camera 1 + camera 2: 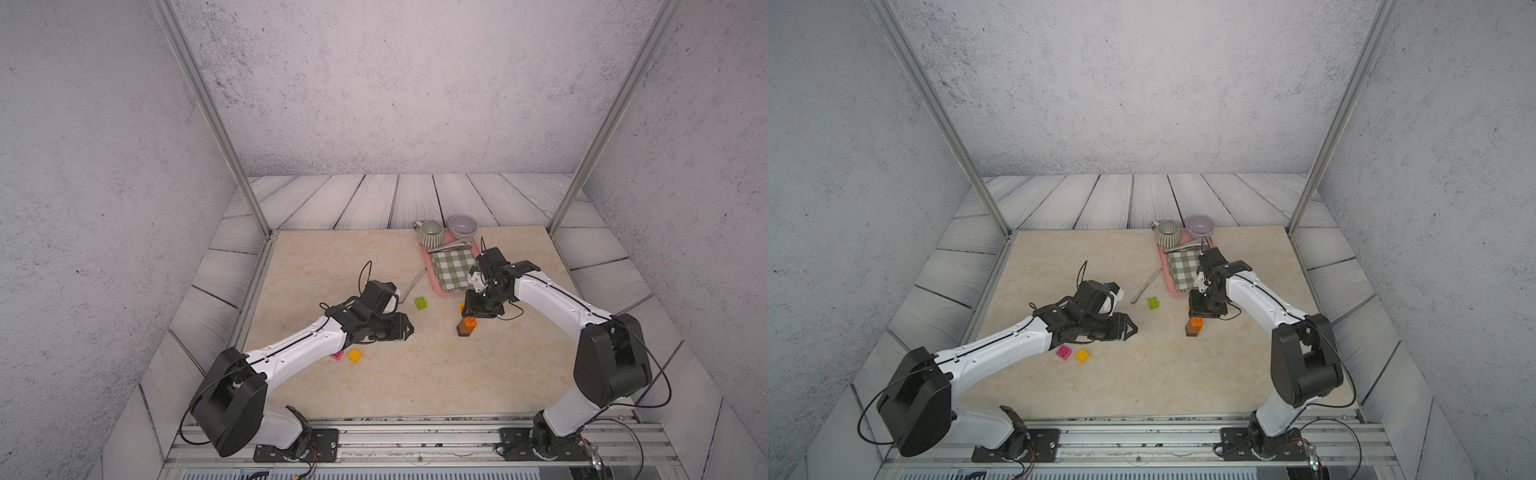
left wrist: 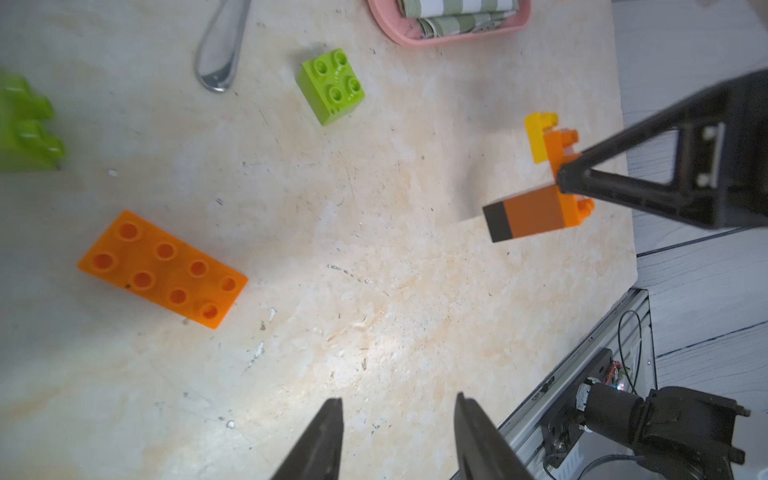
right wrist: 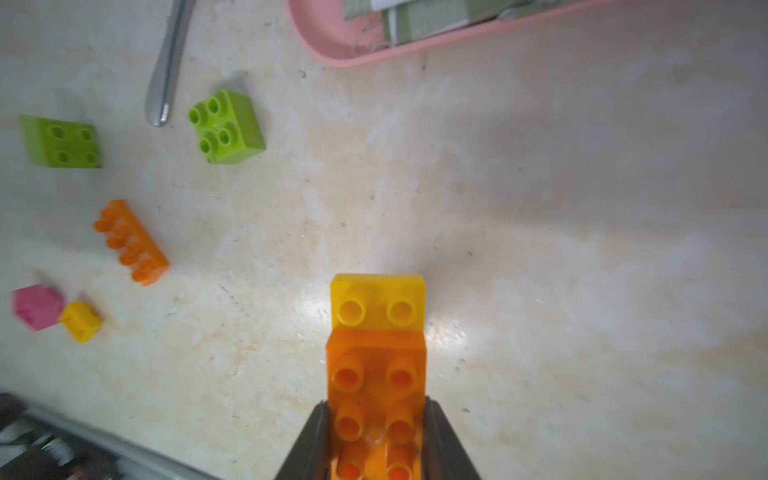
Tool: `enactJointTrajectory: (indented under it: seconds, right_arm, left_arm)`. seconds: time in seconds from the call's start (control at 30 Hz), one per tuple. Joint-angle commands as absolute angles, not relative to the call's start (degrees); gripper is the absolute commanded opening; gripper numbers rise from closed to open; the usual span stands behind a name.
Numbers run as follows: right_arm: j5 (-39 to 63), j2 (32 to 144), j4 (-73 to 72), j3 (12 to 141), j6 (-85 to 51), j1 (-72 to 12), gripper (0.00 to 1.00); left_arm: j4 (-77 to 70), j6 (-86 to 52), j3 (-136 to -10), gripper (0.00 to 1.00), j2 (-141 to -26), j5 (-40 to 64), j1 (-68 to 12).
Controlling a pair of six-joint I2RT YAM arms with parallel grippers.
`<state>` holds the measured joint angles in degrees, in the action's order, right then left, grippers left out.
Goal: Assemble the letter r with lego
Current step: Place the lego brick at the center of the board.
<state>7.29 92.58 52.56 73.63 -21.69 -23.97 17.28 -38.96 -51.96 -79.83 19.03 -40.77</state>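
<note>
**Right claw pinches the orange top bar; left claw spread and empty**

A beige marble-look tabletop (image 1: 374,395) sits inside pale wood-plank panels (image 1: 374,199), grey speckled walls (image 1: 395,83) and slanting aluminium posts (image 1: 208,112). At its far side a pink plastic tray (image 1: 427,266) holds a folded green-checked cloth (image 1: 453,268). A steel spoon (image 1: 1146,286) lies just beside the tray.

In both top views the right gripper (image 1: 473,309) hides most of what it holds. Its own wrist view shows the claw pinching a long orange studded brick (image 3: 376,374) by its sides. A small yellow brick (image 3: 378,291) is stuck under the far end, half jutting out. The left wrist view shows from the side that this orange brick caps a brown brick (image 2: 534,212) on a black brick (image 2: 498,222), near the tray.

The left gripper (image 2: 399,398) is spread with nothing between its fingers. Under its arm, hidden from the top views, lie a second long orange brick (image 2: 162,269) and a lime green brick (image 3: 62,141). A second lime green brick (image 1: 420,303) sits in the open by the spoon. A magenta brick (image 1: 1064,352) and a loose yellow brick (image 1: 1082,355) lie just beside each other near the left forearm.
</note>
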Motion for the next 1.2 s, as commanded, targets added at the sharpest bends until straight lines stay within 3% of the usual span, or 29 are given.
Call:
enactJointTrajectory:
  seconds: [0.0, 0.1, 0.33, 0.53, 1.17]
  right_arm:
    - [-16.65, 94.37, 65.66, 77.58, -28.98, -30.4, 0.0]
    - [-25.97, 98.73, 69.58, 80.83, -32.79, -34.08, 0.02]
    - [-32.98, 106.96, 75.22, 88.32, -36.89, -36.97, 0.1]
    - [-33.88, 112.1, 76.29, 89.64, -37.74, -37.62, 0.16]
    - [-30.9, 119.84, 74.44, 92.26, -36.91, -40.21, 0.36]
  left_arm:
    - [17.63, -37.9, -52.3, 0.48, -78.5, 18.96, -39.49]
    - [18.05, -37.61, -52.23, 0.48, -77.81, 19.9, -39.12]
    - [19.1, -37.96, -46.22, 0.48, -69.35, 18.82, -36.46]
    - [19.39, -38.15, -42.52, 0.48, -64.22, 18.94, -34.46]
    - [19.9, -38.1, -42.01, 0.48, -65.08, 19.67, -34.19]
